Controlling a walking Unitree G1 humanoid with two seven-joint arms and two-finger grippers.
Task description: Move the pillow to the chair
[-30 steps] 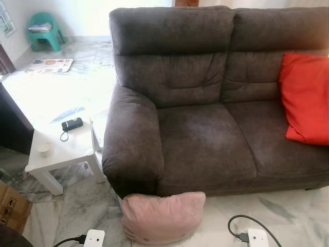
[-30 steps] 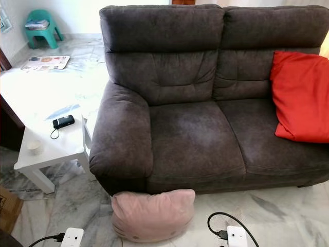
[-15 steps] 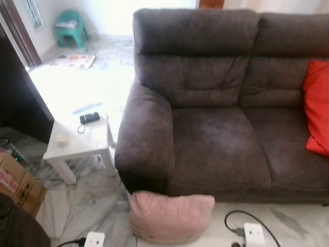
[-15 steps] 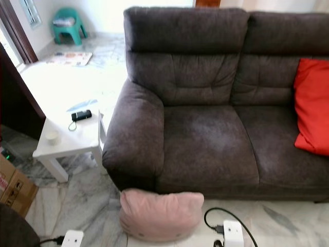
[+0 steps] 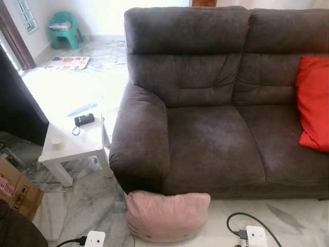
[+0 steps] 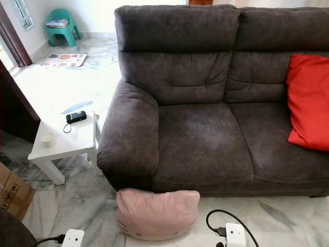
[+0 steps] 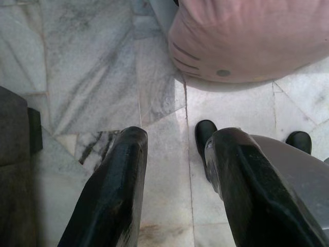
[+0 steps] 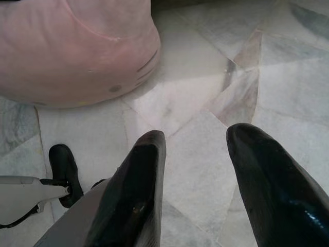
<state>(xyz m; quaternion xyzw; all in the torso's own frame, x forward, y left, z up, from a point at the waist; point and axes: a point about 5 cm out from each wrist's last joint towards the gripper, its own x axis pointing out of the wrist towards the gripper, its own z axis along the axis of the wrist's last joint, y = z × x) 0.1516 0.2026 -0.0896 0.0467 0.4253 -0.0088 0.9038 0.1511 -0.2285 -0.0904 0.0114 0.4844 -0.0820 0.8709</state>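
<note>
— Left wrist view: how was the left gripper?
— Fingers spread, nothing between them, hovering over the marble floor near the pink pillow.
— And the right gripper?
— Also spread and empty, above the same floor, the pillow just ahead of it.
— Where did the pillow lie?
— On the floor, leaning against the front of the dark grey sofa, below its armrest. A red cushion sat on the sofa; a white side table stood beside the armrest.
</note>
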